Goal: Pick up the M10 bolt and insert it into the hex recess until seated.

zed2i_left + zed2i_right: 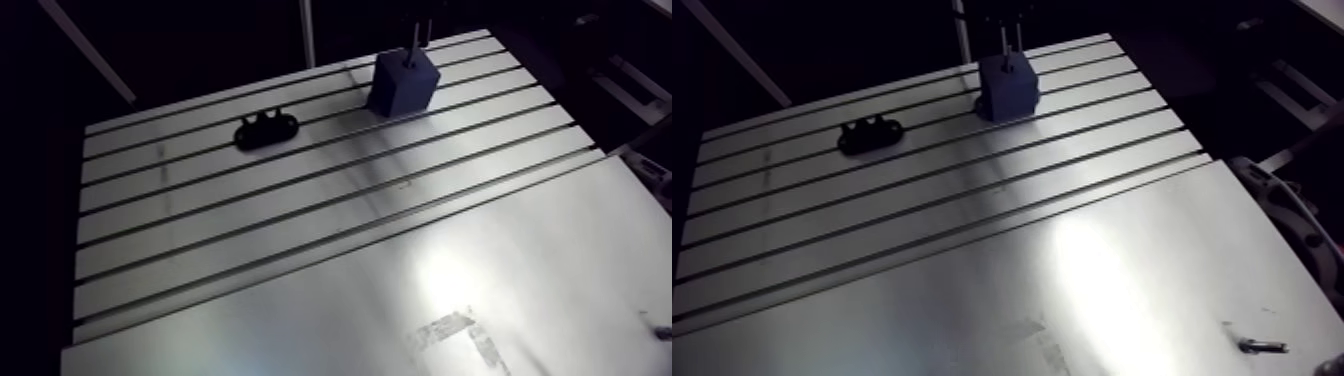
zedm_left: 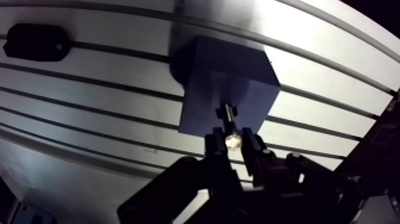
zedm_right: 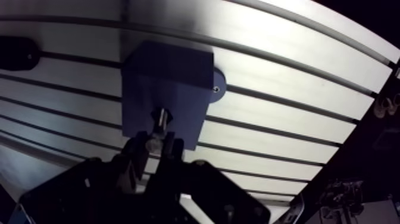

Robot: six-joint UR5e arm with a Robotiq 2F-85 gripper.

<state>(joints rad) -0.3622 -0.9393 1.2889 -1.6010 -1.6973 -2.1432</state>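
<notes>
Steel M10 bolt (image 2: pixel 228 121): stiff, light, smooth, likely slippery. Gripper (image 2: pixel 233 145) clamps its bright end between the fingers. Its far end meets the blue block (image 2: pixel 205 71) just ahead.

Gripper (image 2: pixel 233 143) is pointing pretty much straight down, both fingers (image 2: pixel 215 150) pinched in tight on the M10 bolt (image 2: pixel 228 119), which sticks out ahead of the fingertips. In the arm view only the slim finger ends show, poking down from the top edge.
</notes>
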